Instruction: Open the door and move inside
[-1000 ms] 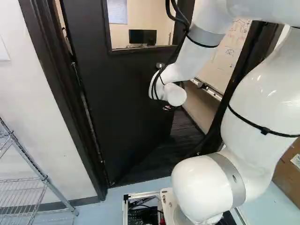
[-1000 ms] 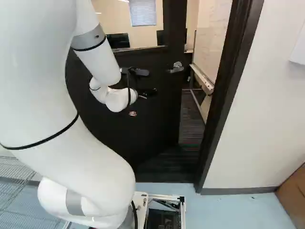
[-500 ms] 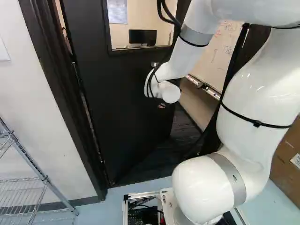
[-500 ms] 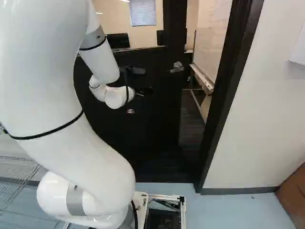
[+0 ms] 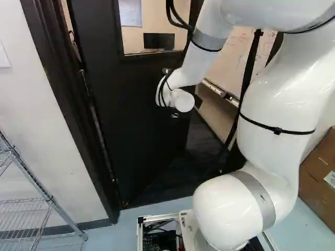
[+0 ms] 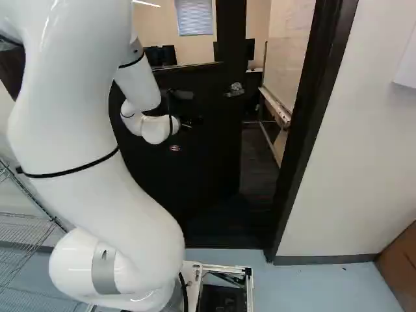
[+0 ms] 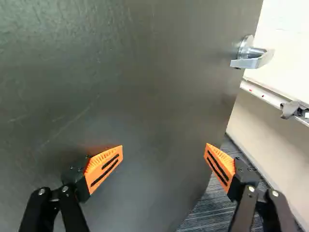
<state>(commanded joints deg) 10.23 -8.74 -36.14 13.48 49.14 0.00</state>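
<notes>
"The door [image 7: 145, 96] is swung partly inward. Can the base [image 6: 224, 268] be driven through?"

"Not safely, it is judged; the door frame [image 6: 307, 130] could be struck. More opening seems to be needed first."

"And the gripper [image 7: 163, 152]?"

"It is spread wide, with nothing grasped. The door's broad, upright face is set straight ahead, across both fingers; whether it is touched cannot be told."

"Should the handle [image 7: 253, 57] be taken?"

"It is placed farther ahead, off to the side of the free edge, outside the space between the fingers. Since the door is already ajar, a forward push on its face is probably all that is called for, best applied toward that edge. Too near the hinges, much of the effort would be wasted."

"Is this borne out by the base views?"

"Each gives a part. In the right base view, the handle is shown between the gripper and the gap, but the hinge side [image 5: 96, 120] is covered by the arm [image 6: 97, 169]. In the left base view the hinge side is laid bare, while the handle cannot be made out."

"And beyond?"

"Dark carpet [image 7: 207, 208] and a whiteboard [image 5: 251, 52] are seen past the free edge; farther off, a monitor [image 5: 159, 40] is glimpsed through the door's window."
</notes>
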